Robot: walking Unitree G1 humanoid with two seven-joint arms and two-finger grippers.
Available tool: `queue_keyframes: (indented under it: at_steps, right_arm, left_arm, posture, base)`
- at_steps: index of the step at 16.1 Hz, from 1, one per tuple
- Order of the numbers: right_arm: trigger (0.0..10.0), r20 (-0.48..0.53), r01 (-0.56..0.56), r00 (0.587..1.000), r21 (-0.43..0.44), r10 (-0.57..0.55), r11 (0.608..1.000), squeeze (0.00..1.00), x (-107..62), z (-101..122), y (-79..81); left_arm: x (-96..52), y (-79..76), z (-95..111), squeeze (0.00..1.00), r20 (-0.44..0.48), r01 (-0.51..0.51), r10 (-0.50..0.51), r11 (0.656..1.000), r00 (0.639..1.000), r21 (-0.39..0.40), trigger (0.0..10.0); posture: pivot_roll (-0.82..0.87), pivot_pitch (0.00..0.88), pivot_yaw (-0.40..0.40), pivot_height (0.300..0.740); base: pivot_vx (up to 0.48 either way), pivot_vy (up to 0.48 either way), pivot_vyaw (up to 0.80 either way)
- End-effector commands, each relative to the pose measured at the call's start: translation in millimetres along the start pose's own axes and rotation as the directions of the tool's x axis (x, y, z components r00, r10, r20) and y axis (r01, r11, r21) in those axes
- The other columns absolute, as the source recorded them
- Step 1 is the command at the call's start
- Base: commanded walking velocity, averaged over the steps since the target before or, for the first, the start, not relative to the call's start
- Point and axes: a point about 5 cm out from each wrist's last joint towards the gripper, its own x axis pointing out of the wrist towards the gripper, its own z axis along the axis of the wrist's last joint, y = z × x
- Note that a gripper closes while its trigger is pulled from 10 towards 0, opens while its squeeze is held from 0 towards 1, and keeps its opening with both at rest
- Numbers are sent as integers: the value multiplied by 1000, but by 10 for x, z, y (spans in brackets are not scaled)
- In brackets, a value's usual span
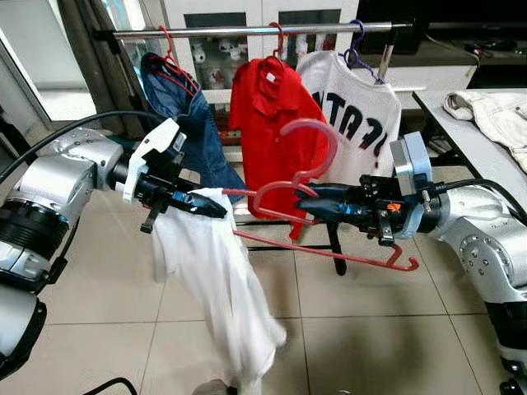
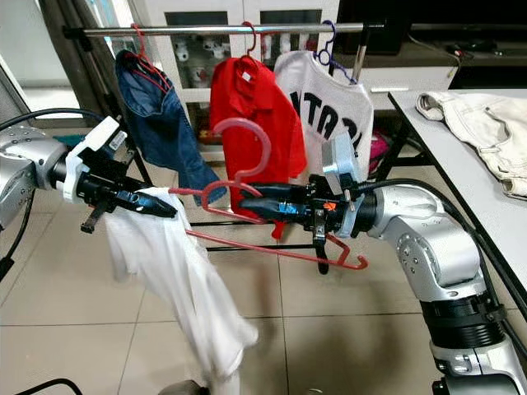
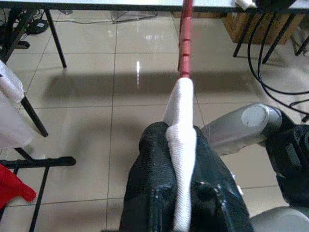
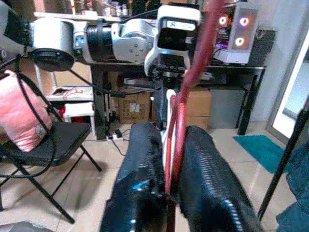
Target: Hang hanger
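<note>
I hold a red hanger in mid-air in front of the clothes rail, below its bar. My right gripper is clamped on the hanger's neck, just under the hook. My left gripper is closed on the white shirt where it drapes over the hanger's end. A denim garment, a red shirt and a white printed shirt hang on the rail.

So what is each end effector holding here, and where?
Right end effector grips the red hanger just below its hook; left end effector pinches the white shirt at the hanger's end.
</note>
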Motion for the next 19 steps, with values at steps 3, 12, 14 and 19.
queue_keyframes:
  at_steps: [3,12,14,19]
  right_arm:
    - [10000,14,91,996,27,-91,995,1000,-136,47,-80]
    - [10000,251,185,947,93,-203,978,1000,-313,267,182]
    - [10000,131,187,970,129,-203,974,1000,-164,0,402]
    - [10000,-50,441,898,95,-438,893,1000,22,-492,376]
  left_arm:
    - [-119,-19,18,0,43,-48,48,999,998,-1,0]
    - [-103,195,-161,0,65,-407,406,914,912,0,0]
    - [26,231,-81,0,111,-422,417,906,902,23,0]
    - [324,160,-154,0,173,-475,472,880,864,-24,0]
  posture:
    - [-97,0,76,740]
    - [-96,0,77,740]
    - [-105,0,87,740]
    - [-114,0,99,740]
  base:
    - [0,0,0]
    - [0,0,0]
    - [0,0,0]
    - [0,0,0]
